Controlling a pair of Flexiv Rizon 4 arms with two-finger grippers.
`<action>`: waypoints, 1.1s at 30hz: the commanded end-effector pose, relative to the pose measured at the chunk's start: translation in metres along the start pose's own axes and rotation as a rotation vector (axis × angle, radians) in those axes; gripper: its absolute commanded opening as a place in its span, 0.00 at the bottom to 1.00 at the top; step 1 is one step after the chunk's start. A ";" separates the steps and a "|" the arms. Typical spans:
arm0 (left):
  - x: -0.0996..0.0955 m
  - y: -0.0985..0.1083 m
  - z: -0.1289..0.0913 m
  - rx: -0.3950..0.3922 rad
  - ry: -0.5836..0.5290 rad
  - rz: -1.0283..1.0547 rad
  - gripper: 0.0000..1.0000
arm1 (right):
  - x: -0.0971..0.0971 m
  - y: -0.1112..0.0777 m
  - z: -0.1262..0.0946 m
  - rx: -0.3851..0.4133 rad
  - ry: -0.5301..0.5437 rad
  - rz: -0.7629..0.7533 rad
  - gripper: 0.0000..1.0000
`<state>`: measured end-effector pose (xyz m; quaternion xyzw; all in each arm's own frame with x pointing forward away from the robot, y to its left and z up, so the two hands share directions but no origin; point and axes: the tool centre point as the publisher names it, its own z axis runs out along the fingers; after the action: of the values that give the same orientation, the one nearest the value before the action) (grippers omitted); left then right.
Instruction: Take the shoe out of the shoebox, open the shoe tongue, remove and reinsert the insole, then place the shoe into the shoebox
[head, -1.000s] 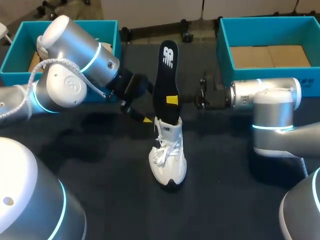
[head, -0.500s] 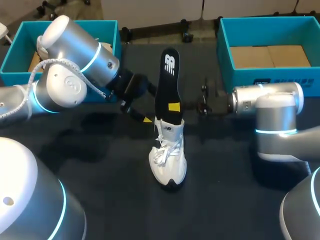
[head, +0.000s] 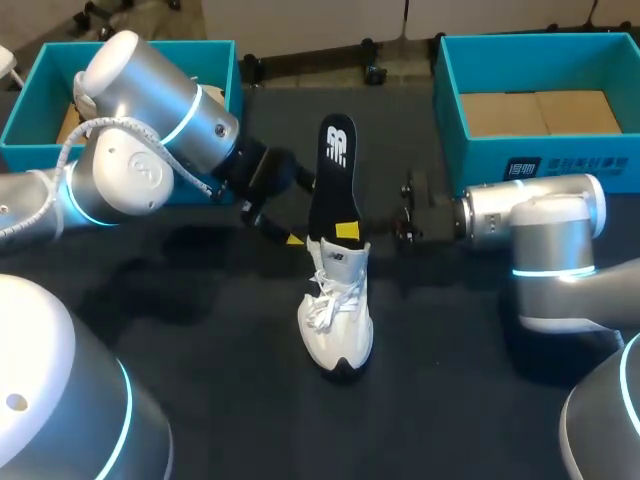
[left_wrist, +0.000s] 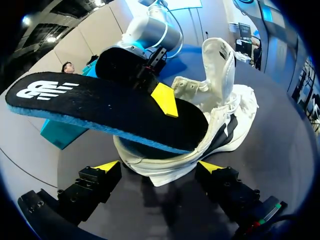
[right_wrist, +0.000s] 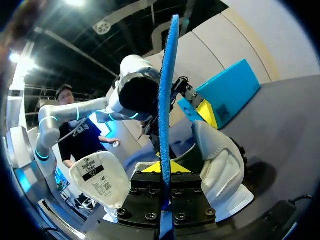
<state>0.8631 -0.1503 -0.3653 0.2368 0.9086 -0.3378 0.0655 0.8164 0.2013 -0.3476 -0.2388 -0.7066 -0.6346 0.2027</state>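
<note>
A white shoe (head: 336, 310) stands on the black table with its toe towards me and its tongue (right_wrist: 97, 182) folded forward. A black insole (head: 335, 180) with a blue underside stands upright, its lower end inside the shoe's opening. My right gripper (head: 347, 230) is shut on the insole just above the collar; the right wrist view shows the insole's blue edge (right_wrist: 167, 75) rising from the right gripper (right_wrist: 166, 172). My left gripper (left_wrist: 159, 167) is open behind the shoe, the heel (left_wrist: 165, 167) between its fingers. In the left wrist view the insole (left_wrist: 100, 107) slants into the shoe (left_wrist: 225, 115).
A teal box (head: 30, 95) stands at the back left behind my left arm. A second teal box (head: 540, 150) with a cardboard floor stands at the back right, behind my right arm.
The insole has gone down farther into the shoe, carried by my right gripper. The left arm and the shoe have stayed in place.
</note>
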 end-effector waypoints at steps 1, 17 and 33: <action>0.001 -0.001 0.000 -0.003 -0.001 0.000 1.00 | 0.003 -0.008 0.002 0.005 -0.006 0.007 0.00; 0.001 -0.001 0.000 -0.003 -0.001 0.000 1.00 | -0.002 0.007 0.001 -0.005 -0.039 -0.047 0.35; 0.001 -0.001 0.000 -0.003 -0.001 0.000 1.00 | -0.009 0.036 -0.001 -0.007 -0.064 -0.094 0.37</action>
<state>0.8631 -0.1503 -0.3653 0.2368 0.9086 -0.3378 0.0655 0.8415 0.2003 -0.3268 -0.2266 -0.7175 -0.6422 0.1467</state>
